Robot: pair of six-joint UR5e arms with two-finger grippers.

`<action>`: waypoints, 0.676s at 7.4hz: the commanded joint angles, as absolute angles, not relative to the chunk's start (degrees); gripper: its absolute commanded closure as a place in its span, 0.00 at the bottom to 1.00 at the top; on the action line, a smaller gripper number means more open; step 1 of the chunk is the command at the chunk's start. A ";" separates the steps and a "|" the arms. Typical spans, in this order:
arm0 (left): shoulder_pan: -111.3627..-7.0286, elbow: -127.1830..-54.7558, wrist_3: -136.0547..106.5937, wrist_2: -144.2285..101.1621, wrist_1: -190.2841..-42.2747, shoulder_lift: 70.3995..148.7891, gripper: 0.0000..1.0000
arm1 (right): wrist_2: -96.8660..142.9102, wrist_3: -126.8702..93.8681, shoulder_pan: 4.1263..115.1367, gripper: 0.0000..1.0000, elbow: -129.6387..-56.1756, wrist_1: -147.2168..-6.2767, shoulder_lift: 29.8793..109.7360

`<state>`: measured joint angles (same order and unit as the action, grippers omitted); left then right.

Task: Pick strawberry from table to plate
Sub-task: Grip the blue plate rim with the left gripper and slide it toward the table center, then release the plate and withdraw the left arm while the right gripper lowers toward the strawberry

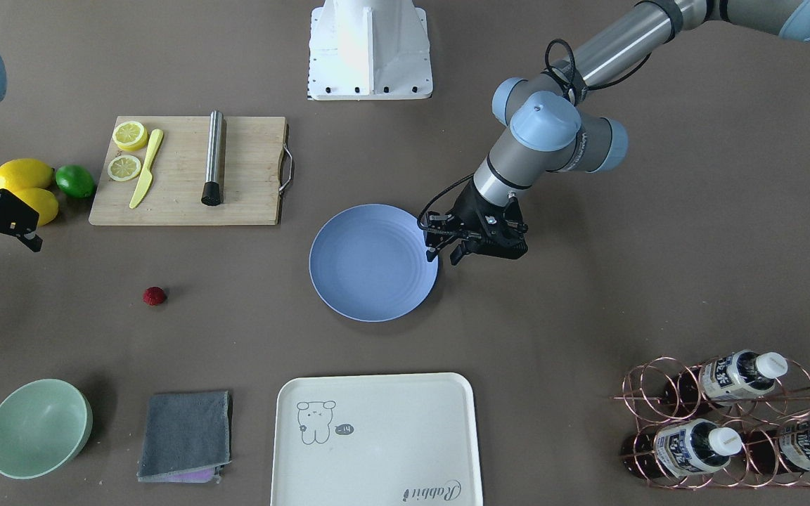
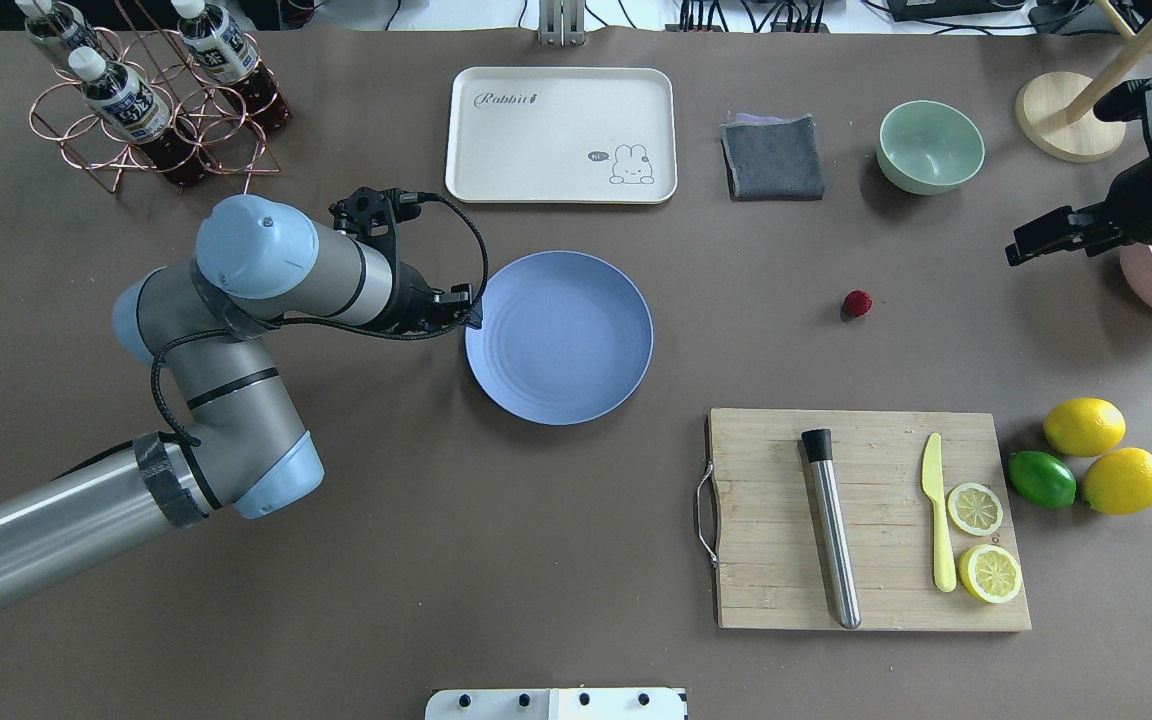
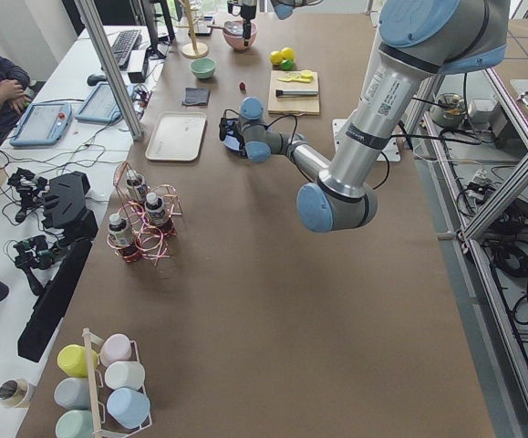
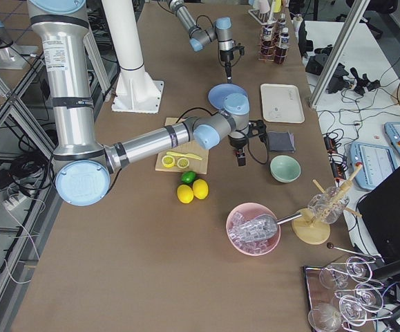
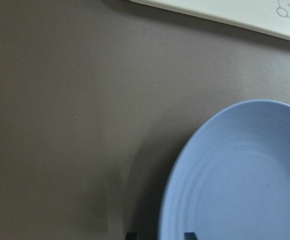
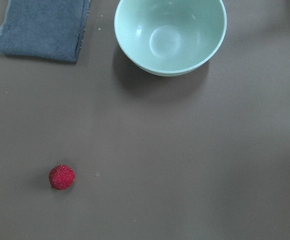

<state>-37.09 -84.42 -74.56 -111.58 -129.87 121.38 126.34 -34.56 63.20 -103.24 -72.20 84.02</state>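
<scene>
The strawberry [image 1: 155,296] [image 2: 857,303], small and dark red, lies alone on the bare table [image 2: 436,560]. In the right wrist view the strawberry [image 6: 62,177] shows at the lower left. The blue plate [image 1: 373,262] [image 2: 559,337] sits mid-table with nothing on it. My left gripper [image 1: 447,251] [image 2: 466,312] hovers open at the plate's rim; the left wrist view shows the plate [image 5: 245,180] with both fingertips at the bottom edge. My right gripper [image 1: 1,251] is open, empty, raised off to the side of the strawberry, near the lemons.
A wooden cutting board [image 2: 866,590] carries lemon slices, a yellow knife and a steel tube. Two lemons [image 2: 1086,427] and a lime [image 2: 1042,479] lie beside it. At the far side are a mint bowl [image 2: 931,146], grey cloth [image 2: 772,157], cream tray [image 2: 561,135] and bottle rack [image 2: 146,100].
</scene>
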 commanded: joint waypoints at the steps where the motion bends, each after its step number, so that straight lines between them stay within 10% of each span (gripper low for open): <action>1: -45.56 -87.70 -69.31 -119.66 -129.73 115.43 0.02 | 125.77 -35.59 61.01 0.00 -102.83 -72.95 81.84; 5: -67.52 -90.70 -34.04 -130.15 -124.49 97.85 0.01 | 122.70 -45.96 54.24 0.01 -101.43 -74.08 76.39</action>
<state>-59.37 -90.40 -46.97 -127.00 -127.81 102.34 123.44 -43.89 56.11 -102.01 -73.21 78.05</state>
